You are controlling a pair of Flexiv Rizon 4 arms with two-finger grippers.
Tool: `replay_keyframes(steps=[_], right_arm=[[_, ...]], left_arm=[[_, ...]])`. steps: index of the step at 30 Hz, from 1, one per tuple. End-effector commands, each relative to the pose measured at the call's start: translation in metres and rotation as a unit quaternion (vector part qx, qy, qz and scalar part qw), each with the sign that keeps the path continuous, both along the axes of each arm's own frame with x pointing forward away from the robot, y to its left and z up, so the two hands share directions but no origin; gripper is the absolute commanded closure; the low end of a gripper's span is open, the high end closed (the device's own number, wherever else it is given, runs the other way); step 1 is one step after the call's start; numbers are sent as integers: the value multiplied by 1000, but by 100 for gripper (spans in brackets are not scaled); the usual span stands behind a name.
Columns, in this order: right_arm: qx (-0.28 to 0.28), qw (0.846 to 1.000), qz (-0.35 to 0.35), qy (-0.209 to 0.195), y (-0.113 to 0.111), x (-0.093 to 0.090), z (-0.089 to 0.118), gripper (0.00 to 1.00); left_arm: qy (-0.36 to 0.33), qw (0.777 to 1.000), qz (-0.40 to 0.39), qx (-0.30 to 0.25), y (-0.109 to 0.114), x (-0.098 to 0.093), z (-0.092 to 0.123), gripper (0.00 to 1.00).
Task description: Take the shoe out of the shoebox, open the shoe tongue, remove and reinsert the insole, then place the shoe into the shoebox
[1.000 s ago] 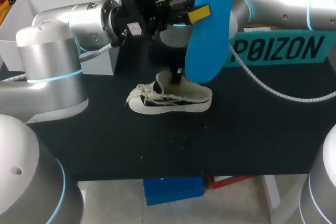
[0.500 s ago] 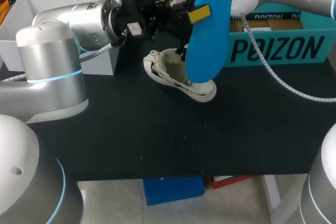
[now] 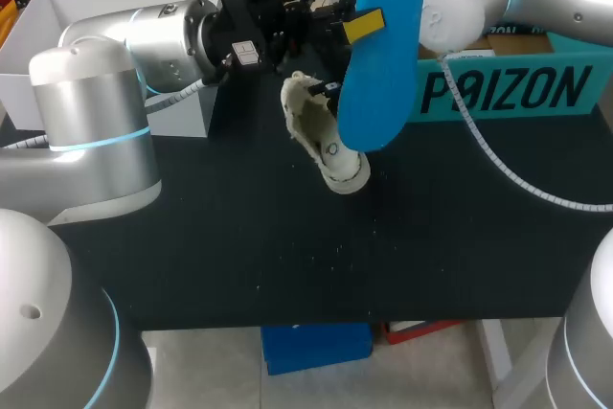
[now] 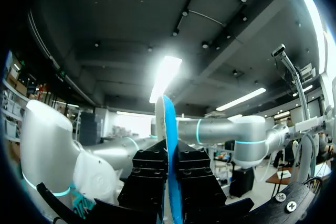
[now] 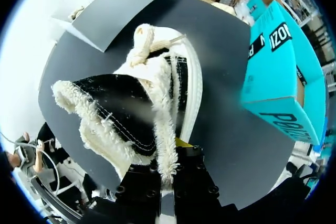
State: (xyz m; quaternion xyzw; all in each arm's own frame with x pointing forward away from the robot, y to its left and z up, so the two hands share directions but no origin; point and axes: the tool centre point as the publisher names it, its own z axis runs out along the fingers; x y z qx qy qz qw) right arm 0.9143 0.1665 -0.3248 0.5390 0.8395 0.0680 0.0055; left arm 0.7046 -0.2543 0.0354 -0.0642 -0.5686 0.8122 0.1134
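A blue insole [image 3: 378, 64] hangs upright above the table with my left gripper [image 3: 356, 24] shut on its upper edge. In the left wrist view the insole [image 4: 169, 129] stands edge-on between the fingers of that gripper [image 4: 171, 179]. The white and black shoe [image 3: 321, 136] with a fleece lining sits just behind the insole, toe toward the back, heel toward the front. My right gripper [image 5: 169, 163] is shut on the shoe's [image 5: 131, 108] fleecy collar by the tongue. In the head view the insole hides this gripper. The teal shoebox [image 3: 508, 88] stands open at the back right.
A white box lies at the back left, partly behind my left arm. The black table [image 3: 239, 237] stretches bare in front of the shoe. In the right wrist view the teal shoebox [image 5: 278, 77] stands beside the shoe.
The right arm has swung the shoe round from lying sideways, toe left, to pointing its toe toward the back. The left gripper and the insole have stayed in place.
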Motion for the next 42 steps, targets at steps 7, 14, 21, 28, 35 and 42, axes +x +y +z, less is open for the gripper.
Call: replay_keyframes(steps=[7, 14, 21, 28, 35, 42], right_arm=[[-10, 982, -184, -29, 22, -8, -16, 100], [-15, 986, -165, -29, 33, -8, -33, 100], [-30, 983, -177, -28, 29, -6, -50, 100], [-39, 979, -197, -21, 20, -12, -65, 100], [-37, 977, -207, -24, 5, -17, -63, 0], [139, 965, -224, -11, -14, -24, -20, 0]], left_arm=[[-1, 1000, -1, 0, 1, 0, -1, 100], [-1, 1000, -1, 0, 1, 0, -1, 100], [-1, 1000, -1, 0, 1, 0, -1, 100], [-1, 1000, -1, 0, 1, 0, -1, 100], [-1, 1000, -1, 0, 1, 0, -1, 100], [-1, 1000, -1, 0, 1, 0, -1, 100]])
